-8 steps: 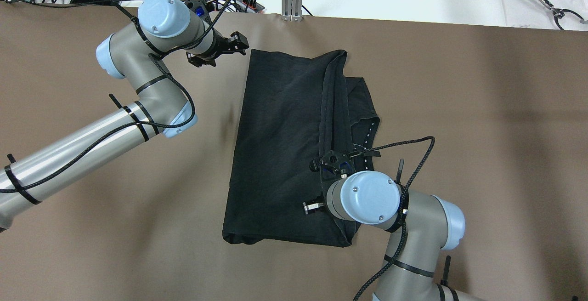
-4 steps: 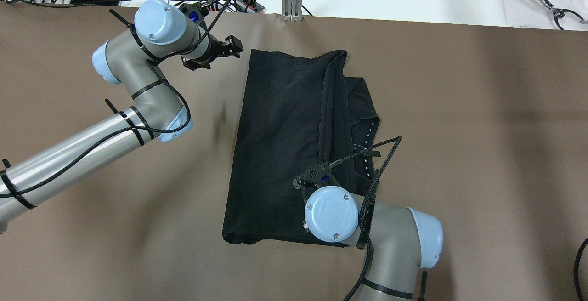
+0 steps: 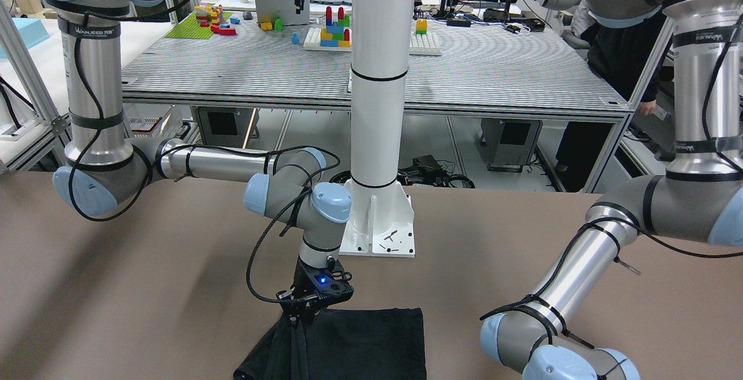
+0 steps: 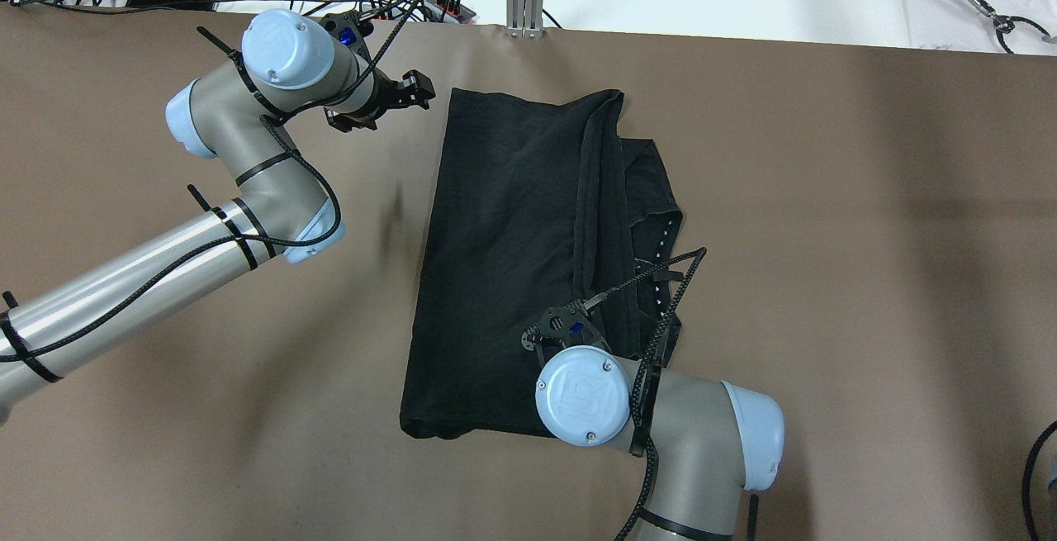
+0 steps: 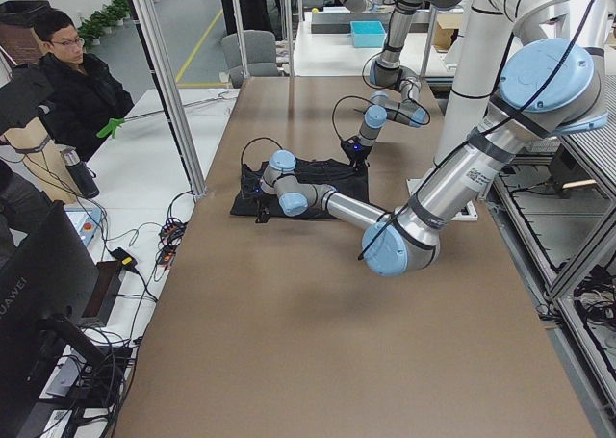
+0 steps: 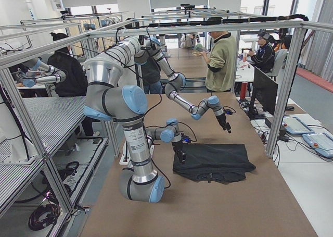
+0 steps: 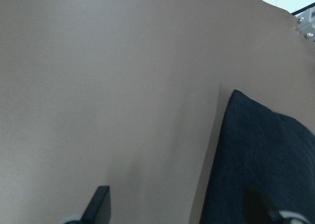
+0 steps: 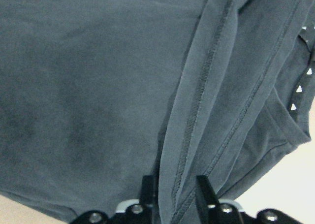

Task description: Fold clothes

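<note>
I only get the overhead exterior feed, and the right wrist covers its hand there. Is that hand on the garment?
Observer: Not yet. In the right wrist view, the right hand has a finger on each side of the garment hem, still open above it.
Operator: Lifted yet?
Observer: The front-facing view shows the fabric still lying flat below that hand.
Operator: And the other arm?
Observer: Its wrist view shows the left hand with fingers wide apart, over bare table beside a garment corner.

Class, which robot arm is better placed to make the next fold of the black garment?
Right: the right gripper hovers part open over the black garment's hemmed edge; the left gripper hangs open over the table beside its corner.
</note>
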`<action>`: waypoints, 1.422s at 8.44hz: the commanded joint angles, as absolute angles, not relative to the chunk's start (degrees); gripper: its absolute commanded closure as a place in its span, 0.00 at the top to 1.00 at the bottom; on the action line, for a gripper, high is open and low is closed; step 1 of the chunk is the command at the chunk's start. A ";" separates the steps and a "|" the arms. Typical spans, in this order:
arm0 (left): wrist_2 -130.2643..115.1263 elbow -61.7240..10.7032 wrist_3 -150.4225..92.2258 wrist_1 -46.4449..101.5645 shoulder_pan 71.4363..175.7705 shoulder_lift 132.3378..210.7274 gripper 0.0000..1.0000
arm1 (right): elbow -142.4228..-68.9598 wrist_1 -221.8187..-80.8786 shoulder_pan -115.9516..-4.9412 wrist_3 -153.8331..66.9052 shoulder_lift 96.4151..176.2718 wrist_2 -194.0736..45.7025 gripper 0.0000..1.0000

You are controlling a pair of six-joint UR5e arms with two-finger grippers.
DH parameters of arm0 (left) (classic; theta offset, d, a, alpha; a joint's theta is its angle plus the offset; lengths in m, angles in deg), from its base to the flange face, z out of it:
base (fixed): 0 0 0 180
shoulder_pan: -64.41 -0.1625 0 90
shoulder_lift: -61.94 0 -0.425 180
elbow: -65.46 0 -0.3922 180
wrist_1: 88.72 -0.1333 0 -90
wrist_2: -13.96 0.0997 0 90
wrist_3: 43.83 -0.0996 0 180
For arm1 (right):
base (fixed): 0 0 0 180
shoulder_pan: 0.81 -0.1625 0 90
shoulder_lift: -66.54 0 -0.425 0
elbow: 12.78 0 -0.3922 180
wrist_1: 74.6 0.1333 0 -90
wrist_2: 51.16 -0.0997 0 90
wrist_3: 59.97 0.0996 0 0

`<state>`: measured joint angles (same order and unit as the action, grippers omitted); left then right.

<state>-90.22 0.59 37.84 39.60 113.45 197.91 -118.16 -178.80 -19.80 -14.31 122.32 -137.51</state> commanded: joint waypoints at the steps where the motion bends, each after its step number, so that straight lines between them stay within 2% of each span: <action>1: -89.92 -2.30 38.08 39.60 112.84 195.45 0.94 | -117.73 -178.75 -19.62 -14.79 122.69 -136.95 0.42; 4: -89.66 -2.30 38.70 39.60 112.75 195.36 0.94 | -117.73 -178.67 -18.31 -14.61 123.13 -135.89 0.44; 7: -89.66 -2.30 38.70 39.60 112.66 195.36 0.94 | -117.46 -178.40 -17.43 -14.53 123.40 -135.89 0.39; 8: -89.66 -2.30 38.70 39.60 112.66 195.27 0.94 | -117.37 -178.40 -17.51 -14.53 123.40 -135.89 0.35; 10: -89.66 -2.22 38.70 39.60 112.66 195.27 0.94 | -117.37 -178.40 -17.78 -14.79 123.49 -135.89 0.16; 11: -89.66 -2.22 38.70 39.60 112.66 195.18 0.94 | -117.37 -178.40 -18.13 -14.79 123.40 -135.89 0.13; 12: -89.57 -2.30 38.61 39.60 112.66 194.14 0.94 | -117.29 -178.40 -18.22 -14.79 123.49 -135.89 0.06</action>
